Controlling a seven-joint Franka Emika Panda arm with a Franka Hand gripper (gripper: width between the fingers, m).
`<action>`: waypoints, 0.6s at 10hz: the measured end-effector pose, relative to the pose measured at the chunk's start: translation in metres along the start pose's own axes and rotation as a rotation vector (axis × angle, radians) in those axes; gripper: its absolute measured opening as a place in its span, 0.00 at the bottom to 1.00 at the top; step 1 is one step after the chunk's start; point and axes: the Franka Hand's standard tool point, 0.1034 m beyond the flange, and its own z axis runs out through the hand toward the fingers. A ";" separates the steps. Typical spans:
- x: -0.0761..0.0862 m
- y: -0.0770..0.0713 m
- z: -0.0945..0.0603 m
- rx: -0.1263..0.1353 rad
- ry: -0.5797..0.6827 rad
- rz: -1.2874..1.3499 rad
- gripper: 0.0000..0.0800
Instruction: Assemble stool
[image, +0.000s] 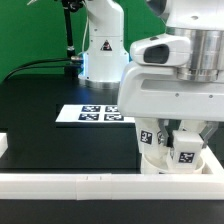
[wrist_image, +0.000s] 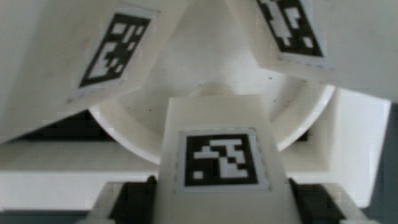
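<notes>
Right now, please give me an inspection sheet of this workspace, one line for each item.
Surface: black table, white border rail along its front edge.
Job's things: stool seat with tagged legs in it, against the rail.
Clutter: marker board lying flat.
Grippers: gripper at the nearest leg; jaws closed on it.
Cables: black cable behind the arm base.
Surroundings: green backdrop.

Arm base stands at back of table, white links reach forward toward the camera. Wrist block large in foreground, pointing down. Gripper low near the table at the exterior view's right. Fingers dark, just visible in wrist view; jaws closed on a tagged leg.
</notes>
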 end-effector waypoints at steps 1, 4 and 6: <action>0.000 0.007 0.001 0.010 -0.007 0.159 0.42; 0.000 0.016 0.001 0.016 -0.016 0.413 0.42; -0.001 0.017 0.001 0.008 -0.011 0.474 0.42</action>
